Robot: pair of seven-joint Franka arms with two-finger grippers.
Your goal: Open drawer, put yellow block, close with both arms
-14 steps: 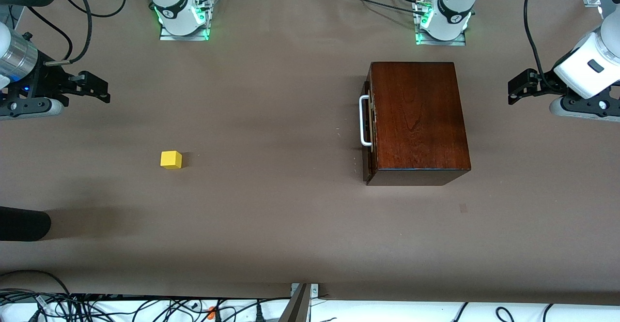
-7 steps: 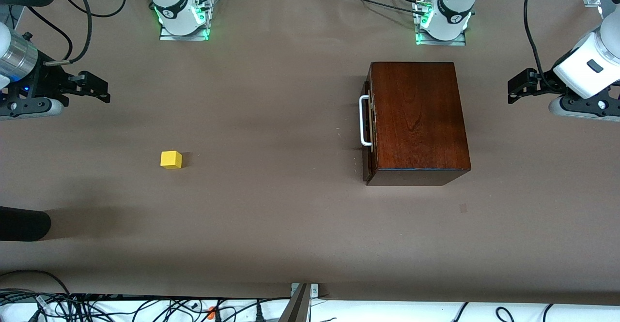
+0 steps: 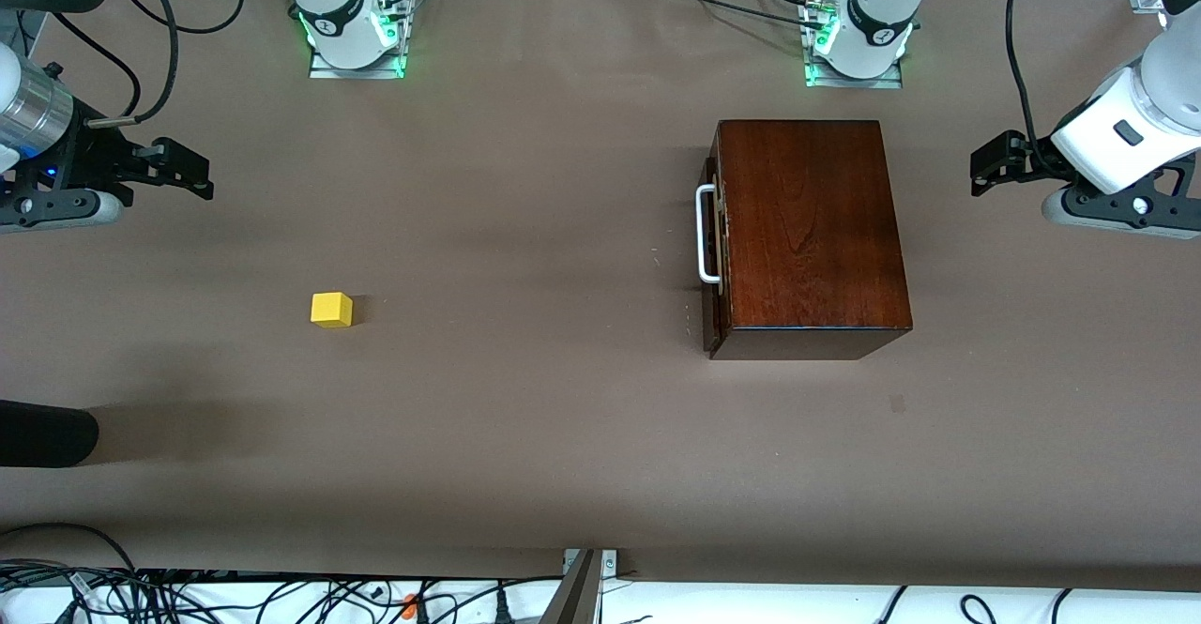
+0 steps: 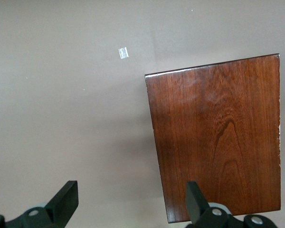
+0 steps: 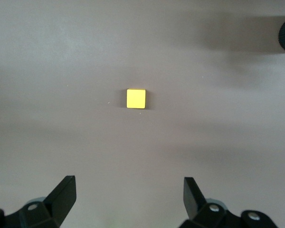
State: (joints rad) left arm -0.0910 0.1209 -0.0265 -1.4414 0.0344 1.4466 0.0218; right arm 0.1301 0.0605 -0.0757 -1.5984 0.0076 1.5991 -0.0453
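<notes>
The wooden box (image 3: 807, 230) shows glossy, dark-brown grained wood, its drawer (image 3: 713, 258) carries a smooth white bar handle (image 3: 702, 235), the yellow block (image 3: 331, 310) looks matt, and the desk (image 3: 525, 436) is covered in dull brown sheet.

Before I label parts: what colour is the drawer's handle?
White, on the handle; it shows best in the front view.

Brown matte surface (image 3: 525, 183) carrying a glossy dark-brown wooden box (image 3: 809, 230) toward the left arm's end, its drawer (image 3: 713, 258) shut, white bar handle (image 3: 704, 235) facing the right arm's end. Small yellow block (image 3: 331, 310) lying well apart, toward the right arm's end, slightly nearer the front camera.
</notes>
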